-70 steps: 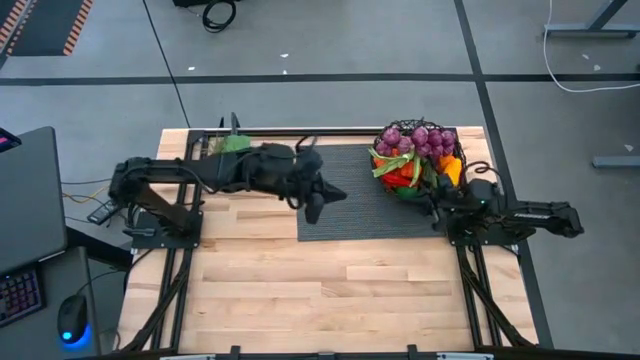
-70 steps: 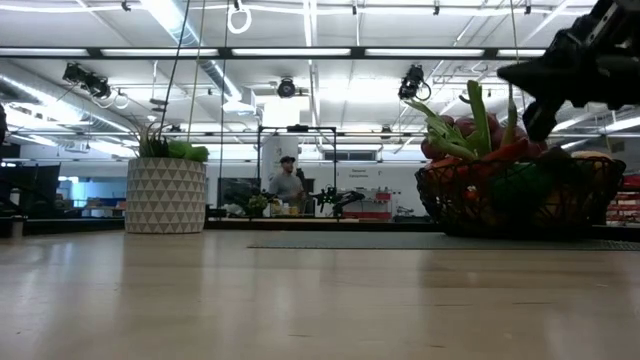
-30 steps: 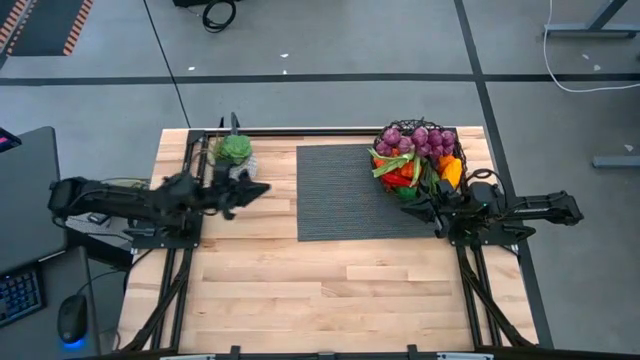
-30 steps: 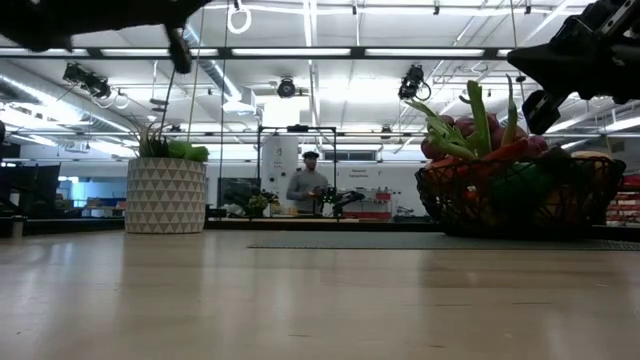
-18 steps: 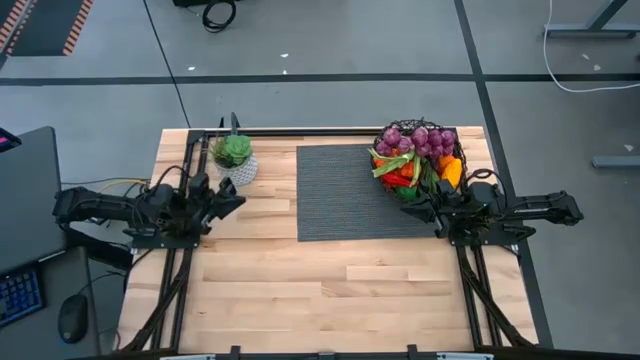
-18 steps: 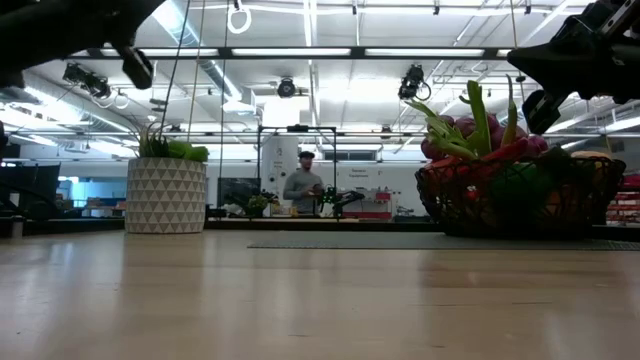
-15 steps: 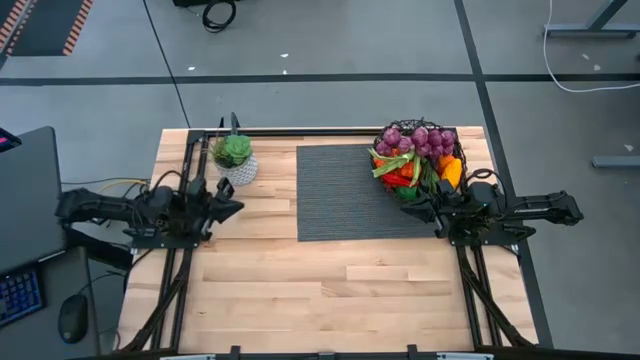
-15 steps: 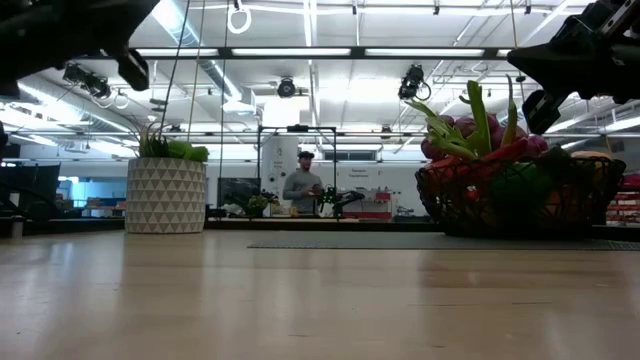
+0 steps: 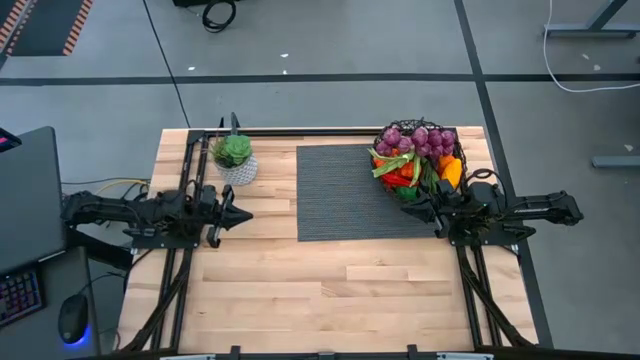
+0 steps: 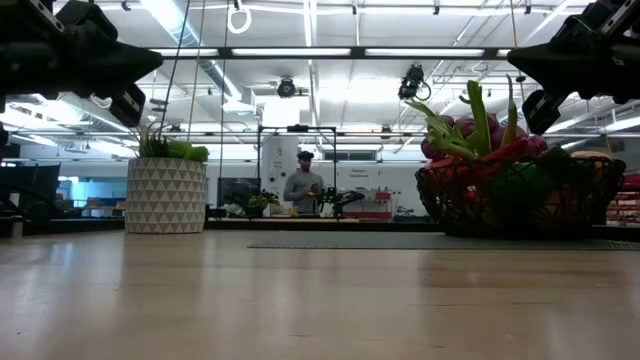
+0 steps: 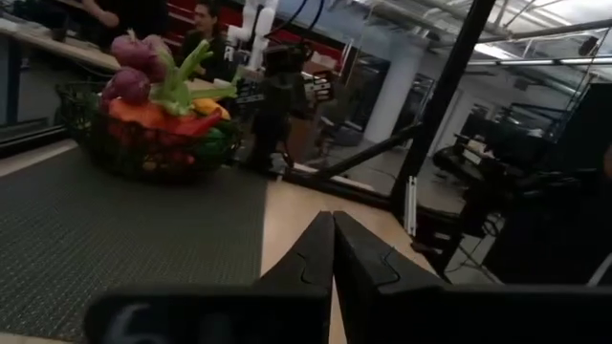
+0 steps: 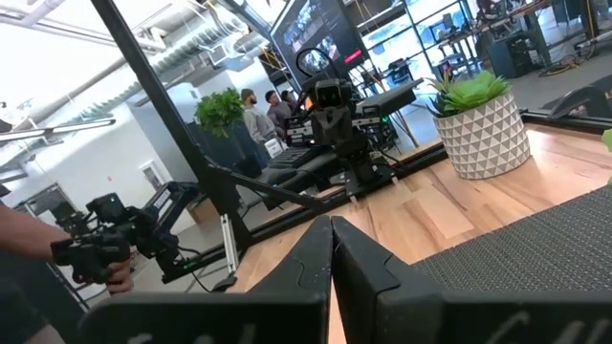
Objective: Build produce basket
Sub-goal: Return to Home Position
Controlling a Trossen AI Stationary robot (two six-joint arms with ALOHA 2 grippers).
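Note:
The dark wire basket (image 9: 418,160) stands on the far right corner of the grey mat (image 9: 340,190). It is heaped with toy produce: purple onions (image 9: 420,138), a green leek, red peppers and orange pieces. It also shows in the low view (image 10: 520,195) and the left wrist view (image 11: 153,143). My left gripper (image 9: 245,215) hangs shut above the wood at the table's left, beyond the mat's left edge, far from the basket; its fingers meet in the left wrist view (image 11: 332,225). My right gripper (image 9: 405,207) is shut too (image 12: 332,229), just near-side of the basket, touching nothing.
A small white-patterned pot with a green plant (image 9: 234,158) stands at the far left, just beyond my left gripper. Bare wooden table (image 9: 350,290) spreads across the near half. People stand in the room behind the table (image 10: 303,185).
My left arm has folded back toward the table's left edge, its gripper moving from over the mat's left edge back beside the potted plant and coming well down. The basket and produce have stayed put.

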